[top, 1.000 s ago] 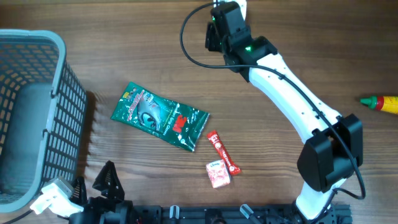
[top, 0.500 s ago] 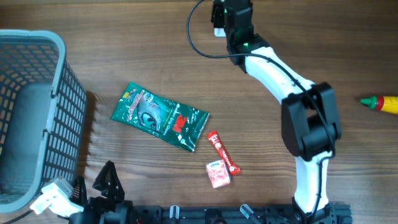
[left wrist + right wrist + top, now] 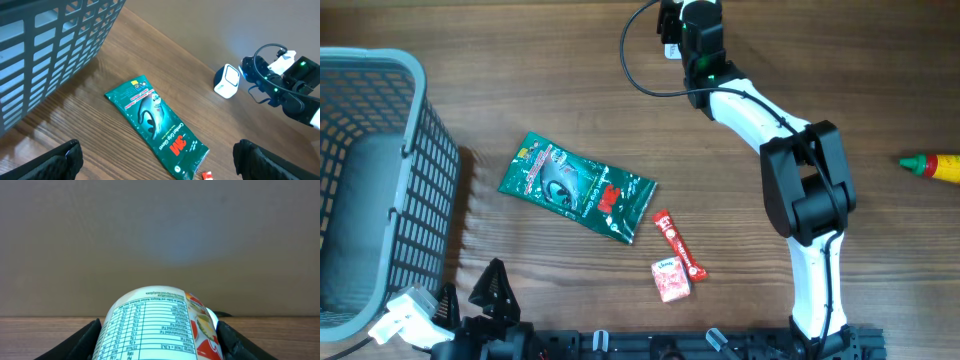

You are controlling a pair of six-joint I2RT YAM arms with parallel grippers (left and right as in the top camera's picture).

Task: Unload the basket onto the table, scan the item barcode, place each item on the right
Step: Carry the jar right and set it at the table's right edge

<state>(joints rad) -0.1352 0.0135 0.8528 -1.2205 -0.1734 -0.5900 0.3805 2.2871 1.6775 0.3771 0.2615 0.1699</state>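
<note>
At the far edge of the table (image 3: 520, 60), close to the wall (image 3: 160, 230), a tub (image 3: 150, 317) is held by the right gripper (image 3: 159, 347). Its jaws are set partway apart and pressed against the tub's sides. The tub is gripped on its side between the dark fingers (image 3: 82, 342), with a nutrition table turned toward the wrist camera and red and yellow print beside it. No barcode can be made out in any view.

From the left wrist view, a small white box (image 3: 227, 81), taken to be the scanner, is seen standing by the wall, just beside the end of the right arm. Whether the tub is placed before its window cannot be told.

The left gripper (image 3: 157, 155) is spread wide and nothing is held in it. It is poised high at the near edge, with a green pouch (image 3: 155, 122) ahead of it. A red stick (image 3: 678, 245) and a packet (image 3: 670, 280) are seen lying near the pouch, well apart from the tub, and a basket (image 3: 380, 70) is set at the left.

The presenting step is judged to be in hand, since the tub is up by the box but no read can be confirmed. For the next move, the tub would need to be carried away from the box to the right. A firm grip would be required, as the round wall could slip.
</note>
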